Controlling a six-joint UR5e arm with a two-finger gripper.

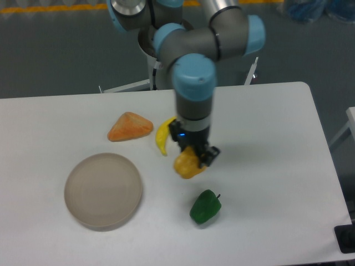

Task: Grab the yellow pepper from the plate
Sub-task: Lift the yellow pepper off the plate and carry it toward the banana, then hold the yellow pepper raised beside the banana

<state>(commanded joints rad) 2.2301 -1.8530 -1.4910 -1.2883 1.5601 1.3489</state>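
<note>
Pepper in the air! The yellow pepper hangs pinched in the gripper, the dark jaws pressed against its sides, well clear of the plate. From the plate, the pepper sits out at about two o'clock, with bare white table between them.

Look at the arm: a grey tube with pale blue joint caps, coming in from twelve o'clock at the back edge, folding at the elbow high in the frame, then dropping its wrist nearly straight down, tilted a touch so the gripper points to five o'clock. A small blue light shows at the wrist, just above the fingers.

Shapes now. The pepper is blocky and lumpy, a yellow-orange plastic look, its stem not visible from here. The plate is round, shallow, matte tan, with a low rim and nothing on it. At the plate's twelve o'clock lies an orange wedge, rounded at its corners and faintly mottled. Just beside the arm's wrist, at its nine o'clock, a curved yellow banana peeks out, partly hidden behind the arm. Directly at six o'clock from the held pepper, a glossy green pepper rests on the table, short dark stem sticking out to its right.
</note>
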